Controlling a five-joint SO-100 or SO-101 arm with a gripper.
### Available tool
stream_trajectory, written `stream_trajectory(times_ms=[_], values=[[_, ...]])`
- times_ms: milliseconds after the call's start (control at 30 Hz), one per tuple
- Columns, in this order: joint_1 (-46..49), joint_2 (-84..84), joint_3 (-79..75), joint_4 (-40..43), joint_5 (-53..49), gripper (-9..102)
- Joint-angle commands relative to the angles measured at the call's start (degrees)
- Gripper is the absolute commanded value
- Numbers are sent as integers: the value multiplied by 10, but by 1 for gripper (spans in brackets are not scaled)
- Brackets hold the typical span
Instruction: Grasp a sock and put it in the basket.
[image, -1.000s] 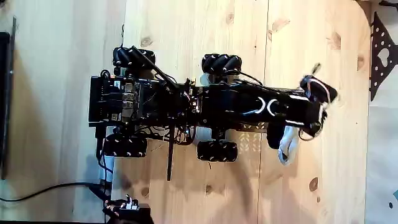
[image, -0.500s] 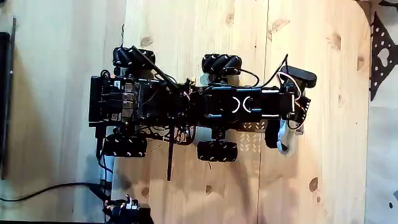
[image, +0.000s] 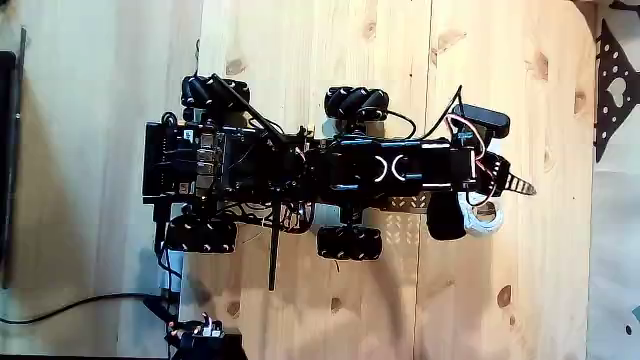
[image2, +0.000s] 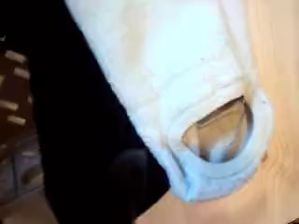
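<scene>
Nearest to us in the wrist view, the sock (image2: 177, 75) fills the frame, a pale rolled tube running from the top down to its round opening at lower right, the rim of that opening touching the pale wooden worktop (image2: 280, 56). A dark shape runs down the left side of the sock; we cannot tell which part of the robot it is.

From above in the fixed view, we see the sock (image: 482, 220) as a small white loop at the right end of the wheeled robot (image: 260, 170), lying on the worktop (image: 300, 60) just beside the black arm (image: 400, 168), which stretches along the robot's back to the right. The fingers (image: 505, 180) sit at the arm's right end, one dark pointed tip reaching right, the sock just below them; we cannot tell how far apart they stand, but they do not hold the sock.

Farther off, a black perforated piece (image: 612, 85) shows at the right edge.
</scene>
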Motion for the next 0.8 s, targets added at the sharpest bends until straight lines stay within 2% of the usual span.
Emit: stream_trajectory(times_ms=[0,333,433,633,767], values=[[5,-3,-10,-1,-8,58],[-11,-16,42,-29,-4,58],[-23,-19,70,-75,10,58],[-57,-25,130,-218,77,55],[-64,-50,137,-251,78,54]])
